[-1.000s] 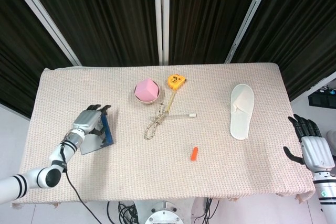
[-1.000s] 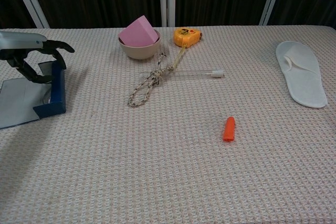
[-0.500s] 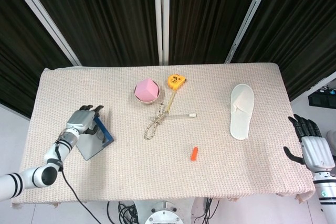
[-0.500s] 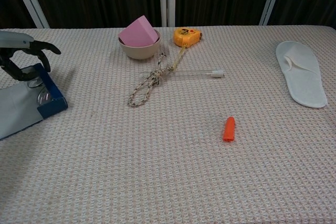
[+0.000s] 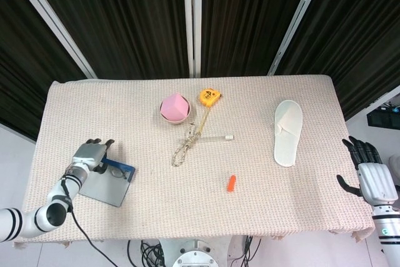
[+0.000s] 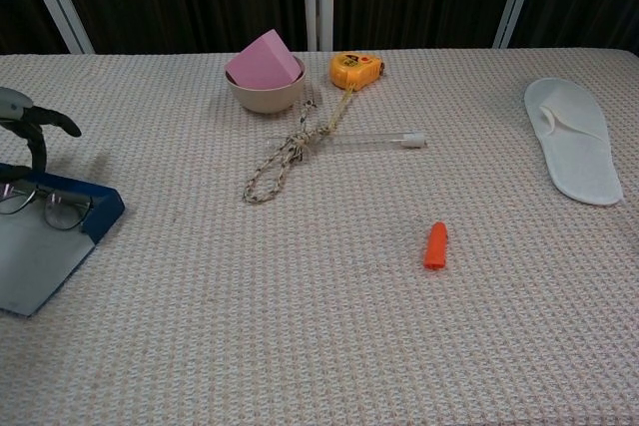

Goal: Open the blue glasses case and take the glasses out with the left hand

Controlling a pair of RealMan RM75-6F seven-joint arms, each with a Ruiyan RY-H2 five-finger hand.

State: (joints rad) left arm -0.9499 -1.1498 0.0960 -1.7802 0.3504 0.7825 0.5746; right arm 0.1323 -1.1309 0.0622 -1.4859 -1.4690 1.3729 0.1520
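Glasses case (image 5: 107, 181) lies open and flat at the left side of the table (image 5: 250, 211), grey lining up, blue rim on its far edge. Glasses (image 6: 45, 209) sit in the case against that blue rim, lenses visible in the chest view. Left hand (image 5: 88, 154) is over the case's far-left corner; dark fingers (image 6: 40, 127) curl down at the glasses, but whether they actually pinch the frame cannot be told from either view.

Right hand (image 5: 369, 170) is off the table's right edge, low in the head view, fingers spread apart, holding nothing.

Mid-table: a beige bowl (image 6: 265, 93) with a pink block (image 6: 263, 60) in it, an orange tape measure (image 6: 354, 68) just right of the bowl. A knotted rope (image 6: 288, 159) runs from near the tape measure toward the front, with a clear tube (image 6: 364, 140) lying across beside it. A small orange cap (image 6: 435, 245) lies alone nearer the front. A white slipper (image 6: 573, 152) lies at the right, well apart from the rest.
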